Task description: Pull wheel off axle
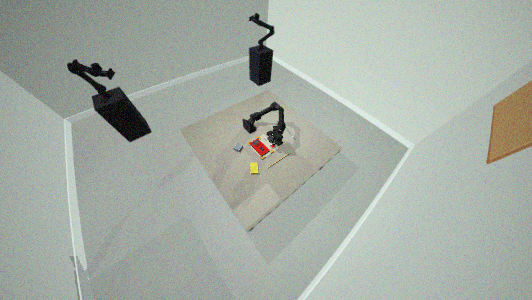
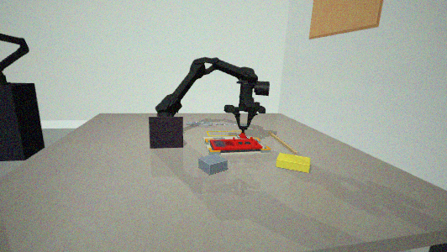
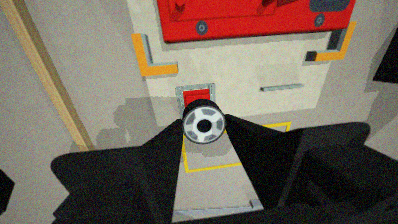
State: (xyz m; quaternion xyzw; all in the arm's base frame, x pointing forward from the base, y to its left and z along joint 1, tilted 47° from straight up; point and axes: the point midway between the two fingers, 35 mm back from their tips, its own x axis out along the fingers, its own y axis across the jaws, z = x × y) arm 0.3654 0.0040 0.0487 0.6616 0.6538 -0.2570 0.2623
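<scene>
My gripper (image 3: 203, 120) (image 2: 243, 127) (image 1: 275, 140) is shut on the wheel (image 3: 203, 125), a small grey wheel with a black tyre and a dark hub hole, held between the two black fingers. In the wrist view the wheel sits just below the red axle mount (image 3: 196, 96) (image 2: 243, 135) in its grey frame. The marked area, a yellow outlined rectangle (image 3: 210, 168), lies on the pale board right behind the wheel, partly hidden by the fingers. In the exterior view the gripper points straight down over the mount. The axle itself is hidden.
A red plate (image 3: 250, 20) (image 2: 235, 144) (image 1: 260, 146) with orange corner brackets (image 3: 150, 62) lies beyond the mount. A wooden stick (image 3: 45, 75) (image 2: 282, 143), a yellow block (image 2: 293, 162) (image 1: 254, 168) and a grey block (image 2: 212, 164) (image 1: 238, 147) lie nearby. The arm's black base box (image 2: 165, 132) stands to the left.
</scene>
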